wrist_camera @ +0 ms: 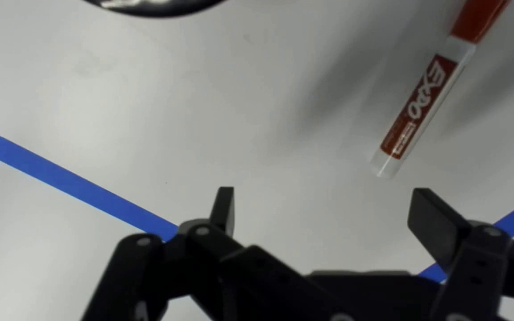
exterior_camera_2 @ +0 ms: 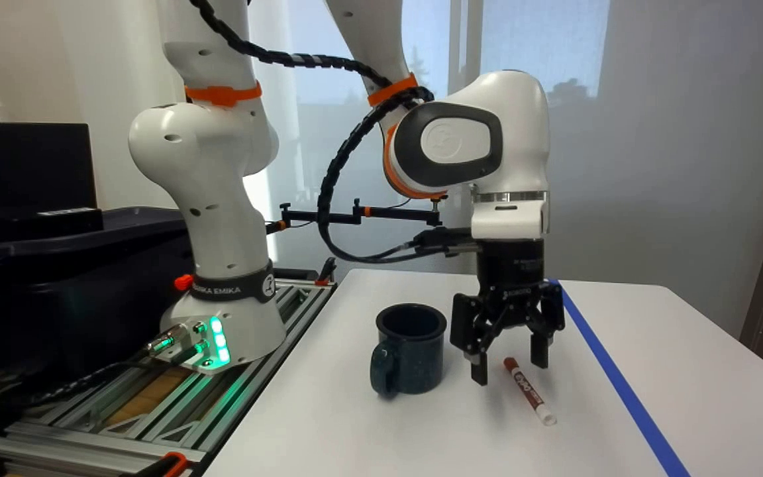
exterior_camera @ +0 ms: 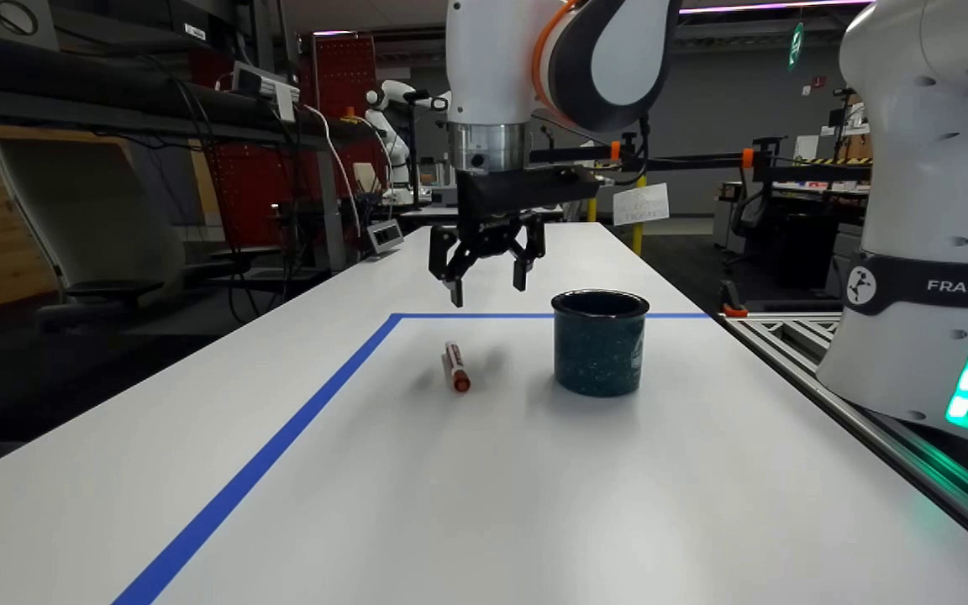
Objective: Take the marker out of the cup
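Observation:
The marker (exterior_camera: 455,366) lies flat on the white table, outside the cup. It has a pale body, a red-brown label and a red cap. It also shows in an exterior view (exterior_camera_2: 530,392) and in the wrist view (wrist_camera: 420,100). The dark teal cup (exterior_camera: 599,351) stands upright beside it, its handle showing in an exterior view (exterior_camera_2: 414,361). Only the cup's rim (wrist_camera: 163,8) shows at the top of the wrist view. My gripper (exterior_camera: 488,287) is open, empty and pointing down above the table. In the wrist view its fingertips (wrist_camera: 321,191) are apart from the marker.
Blue tape lines (exterior_camera: 282,445) mark the white table (exterior_camera: 484,504). The robot's base (exterior_camera_2: 229,334) stands on a metal frame along one table edge. A shelf with cables (exterior_camera: 156,92) and a chair (exterior_camera: 89,218) stand beyond the opposite edge. A dark bin (exterior_camera_2: 70,298) is behind the base.

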`<state>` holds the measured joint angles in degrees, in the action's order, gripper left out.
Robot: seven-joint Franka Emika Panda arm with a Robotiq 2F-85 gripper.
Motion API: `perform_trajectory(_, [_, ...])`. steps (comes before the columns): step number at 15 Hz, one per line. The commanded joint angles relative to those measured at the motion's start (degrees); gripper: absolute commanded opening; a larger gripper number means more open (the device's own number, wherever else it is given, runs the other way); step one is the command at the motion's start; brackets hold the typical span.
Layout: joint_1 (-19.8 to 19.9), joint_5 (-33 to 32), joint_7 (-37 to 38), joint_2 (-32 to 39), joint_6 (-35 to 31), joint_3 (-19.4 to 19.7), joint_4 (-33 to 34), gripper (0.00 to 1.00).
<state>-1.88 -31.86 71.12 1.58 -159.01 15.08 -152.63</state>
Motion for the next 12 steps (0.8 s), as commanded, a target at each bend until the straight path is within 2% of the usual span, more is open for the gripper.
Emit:
perform_trajectory(1, [2.59,-0.10,-2.78,-8.14,2.64,-4.51,-4.10,1.00])
perform_trajectory(6, [3.84,6.52,-19.37,-14.27,3.42,-9.66,-7.32,1.00])
perform_trajectory(7, [3.42,9.48,-23.92,-13.22,4.50,-10.35,-4.95,1.00])
perform_trajectory(11, [3.19,17.53,-39.58,-17.16,8.91,-12.03,-4.49,1.00])
perform_trajectory(12, [3.61,18.27,-42.18,-20.01,9.72,-12.44,-6.85,1.00])
